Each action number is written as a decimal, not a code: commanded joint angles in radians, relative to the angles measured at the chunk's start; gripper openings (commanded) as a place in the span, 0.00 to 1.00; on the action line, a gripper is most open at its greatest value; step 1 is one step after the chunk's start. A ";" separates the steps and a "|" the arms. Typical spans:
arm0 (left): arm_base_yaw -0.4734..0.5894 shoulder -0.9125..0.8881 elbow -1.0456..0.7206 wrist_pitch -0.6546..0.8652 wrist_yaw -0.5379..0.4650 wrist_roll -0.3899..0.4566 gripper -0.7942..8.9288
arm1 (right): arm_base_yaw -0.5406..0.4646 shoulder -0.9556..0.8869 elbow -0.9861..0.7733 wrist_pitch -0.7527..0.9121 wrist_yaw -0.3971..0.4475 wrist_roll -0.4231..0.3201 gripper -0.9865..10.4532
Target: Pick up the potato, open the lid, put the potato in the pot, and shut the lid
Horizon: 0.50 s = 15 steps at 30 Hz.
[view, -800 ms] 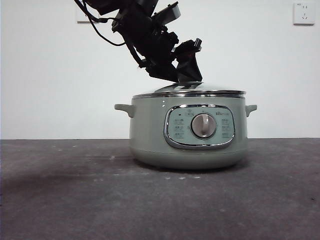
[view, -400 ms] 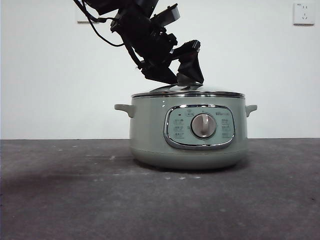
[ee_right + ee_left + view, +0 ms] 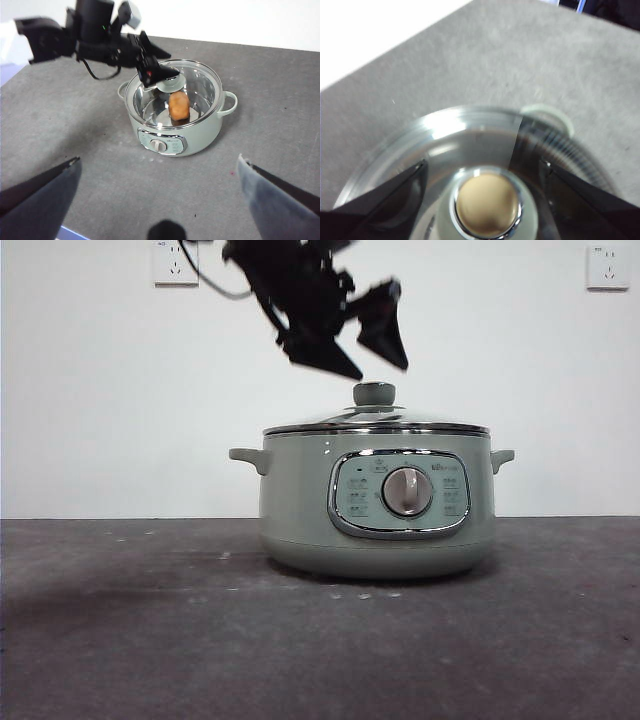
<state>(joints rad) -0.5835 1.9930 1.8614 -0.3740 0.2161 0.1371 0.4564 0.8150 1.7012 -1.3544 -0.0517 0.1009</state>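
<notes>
Glass and chrome catch the light on the shallow domed clear lid [image 3: 377,421], which sits flat and closed on the wide sage-green electric pot [image 3: 300,500] in the middle of the grey table [image 3: 120,640]. Through that glass, from the right wrist view, the rounded orange-brown potato [image 3: 179,105] lies on the pot's floor, so the task looks all but done.

Just above the lid's round pale-green knob [image 3: 374,393] hangs the left gripper [image 3: 372,352], its two black jaws spread wide and holding nothing, with clear air between them and the knob. The right gripper [image 3: 160,190] waits well back and high, jaws wide apart and empty too.

That lid strikes me as the awkward piece: stiff, breakable glass, probably with some weight, and slick everywhere but at the knob. The knob is the only sensible hold, pinched squarely from both sides; taken off-centre, the lid would likely tilt and clatter on the rim. The potato seems firm, matte and fairly light, easy enough to clasp round its middle. The pot looks heavy and steady.
</notes>
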 commanded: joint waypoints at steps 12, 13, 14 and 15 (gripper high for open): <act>0.003 -0.022 0.563 -0.765 0.003 0.024 0.48 | 0.001 0.000 -0.005 -0.024 0.026 -0.002 0.55; 0.003 -0.024 0.596 -0.813 0.006 0.024 0.48 | 0.001 0.000 -0.005 -0.024 0.027 -0.006 0.55; 0.003 -0.027 0.633 -0.865 0.019 0.024 0.47 | 0.001 0.000 -0.005 -0.024 0.026 -0.008 0.55; 0.003 -0.032 0.665 -0.911 0.031 0.024 0.47 | 0.001 0.000 -0.005 -0.024 0.026 -0.011 0.55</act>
<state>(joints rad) -0.5835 1.9709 2.5011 -1.2392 0.2329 0.1486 0.4564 0.8150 1.7012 -1.3544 -0.0265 0.0967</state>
